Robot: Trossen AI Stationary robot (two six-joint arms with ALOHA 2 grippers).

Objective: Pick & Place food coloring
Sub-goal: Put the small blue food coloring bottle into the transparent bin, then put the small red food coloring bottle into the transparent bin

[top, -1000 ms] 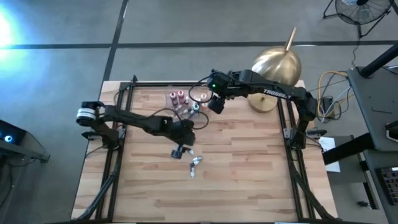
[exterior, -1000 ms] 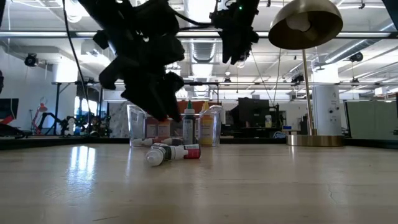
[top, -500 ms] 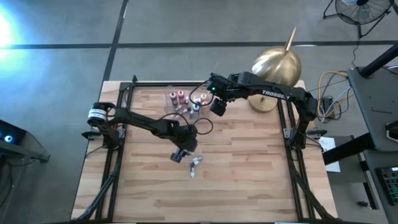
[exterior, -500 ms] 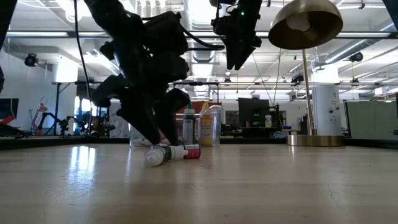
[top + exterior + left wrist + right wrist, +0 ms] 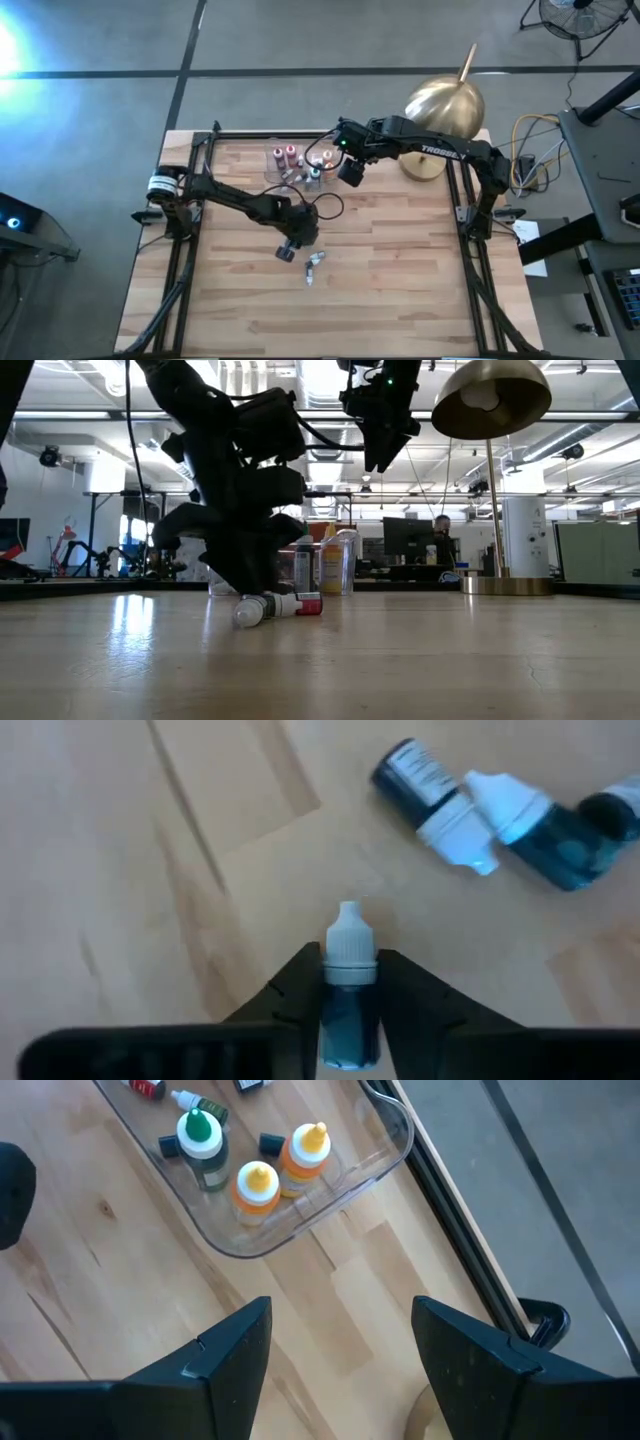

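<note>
Left end effector [image 5: 349, 982] is down at the counter [image 5: 400, 280] near its middle, fingers [image 5: 291, 995] pinched on a small dark-teal bottle [image 5: 349, 985] with a white cap. In my left wrist view the cap pokes out past the fingertips, and both fingers press the bottle's sides. From overhead the left end effector [image 5: 287, 250] sits just left of three more bottles lying loose on the wood.

Loose group [image 5: 314, 264]: three dark bottles [image 5: 500, 815] lying on their sides, white caps on two, touching each other, close to the held one but apart from it. The low view shows them as a small heap [image 5: 275, 606] on the counter, one with a red end showing, with the left arm directly over and behind them.

Right end effector [image 5: 349, 170] hangs above the far part of the counter, just right of the clear tray [image 5: 330, 1200]. Its fingers [image 5: 225, 1355] stand wide apart with nothing between them. In the low view it [image 5: 382, 440] is up high, well clear of the wood.

Tray contents, right wrist view: two orange bottles [image 5: 282, 1167] upright with yellow caps, a green-capped bottle [image 5: 200, 1145] upright beside them, and a few more lying at the far side, too cut off for me to sort. Overhead, several red or pink bottles [image 5: 282, 155] stand at the tray's left end.

Brass lamp [image 5: 443, 105] sits at the far right corner.
</note>
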